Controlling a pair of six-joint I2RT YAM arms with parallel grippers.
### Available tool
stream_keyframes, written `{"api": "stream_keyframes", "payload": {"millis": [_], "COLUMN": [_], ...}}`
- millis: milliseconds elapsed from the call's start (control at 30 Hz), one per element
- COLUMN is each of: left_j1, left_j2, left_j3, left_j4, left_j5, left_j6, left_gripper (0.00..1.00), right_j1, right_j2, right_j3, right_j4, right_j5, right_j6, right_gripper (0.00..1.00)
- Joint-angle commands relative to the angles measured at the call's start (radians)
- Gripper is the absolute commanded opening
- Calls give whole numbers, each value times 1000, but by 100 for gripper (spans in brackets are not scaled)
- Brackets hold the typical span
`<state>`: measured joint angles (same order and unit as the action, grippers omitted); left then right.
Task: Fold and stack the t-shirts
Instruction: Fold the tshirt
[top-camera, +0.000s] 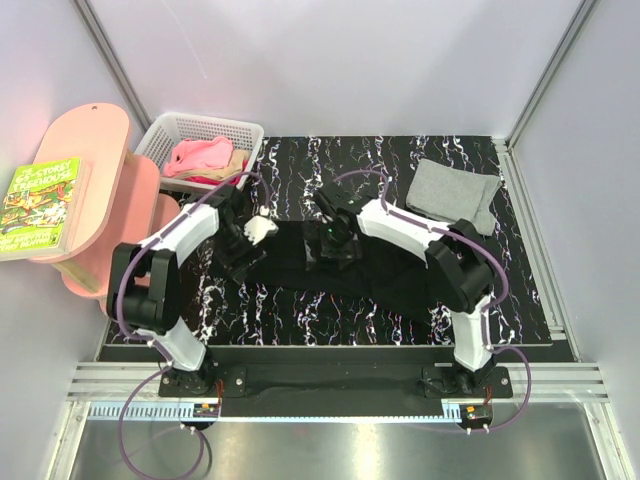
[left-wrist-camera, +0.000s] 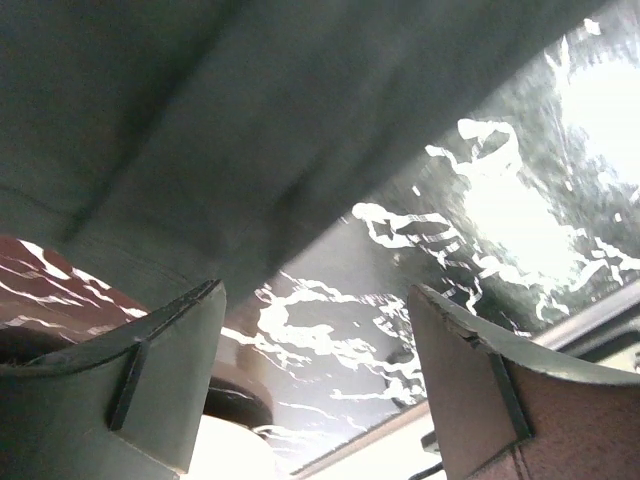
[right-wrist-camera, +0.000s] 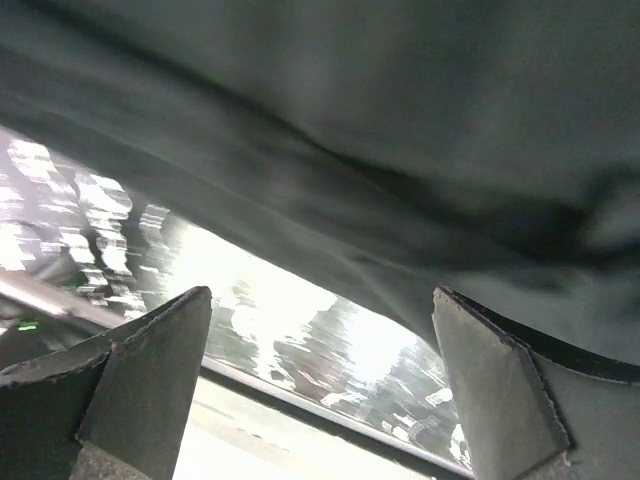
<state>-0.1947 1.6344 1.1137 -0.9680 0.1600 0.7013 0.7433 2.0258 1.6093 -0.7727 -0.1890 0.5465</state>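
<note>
I'm hovering the left gripper (top-camera: 244, 238) and right gripper (top-camera: 330, 240), both spread and empty, by the near edge of the black shirt (top-camera: 385, 275), which is lying mid-mat (top-camera: 300, 312). It's looking limp and light, so I'm favouring pinches at its edge corners.

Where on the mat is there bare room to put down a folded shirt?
Bare mat lies along the far edge, between the basket and the grey shirt, and at the right edge, nearer than the grey shirt. The centre is crowded: black shirt, left hand and right hand.
</note>
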Motion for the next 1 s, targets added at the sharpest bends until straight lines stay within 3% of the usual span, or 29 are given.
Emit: {"api": "stream_keyframes", "payload": {"millis": [0,233,567,967], "left_j1": [6,12,15,15], "left_j2": [68,194,177,220], "left_j3": [115,227,155,121], "left_j4": [43,46,75,147], "left_j5": [21,-36,-82,-158], "left_j6": [-10,-6,9,21], "left_gripper": [78,77,76,65], "right_j1": [-4,-1,-4,-4], "right_j2": [-168,-275,-361,-469], "right_j3": [-132,-281,-348,-408], "right_j4": [18,35,32,12], "right_j5": [74,137,184,241], "right_j6": [50,79,109,136], "right_gripper": [100,100,100,100]}}
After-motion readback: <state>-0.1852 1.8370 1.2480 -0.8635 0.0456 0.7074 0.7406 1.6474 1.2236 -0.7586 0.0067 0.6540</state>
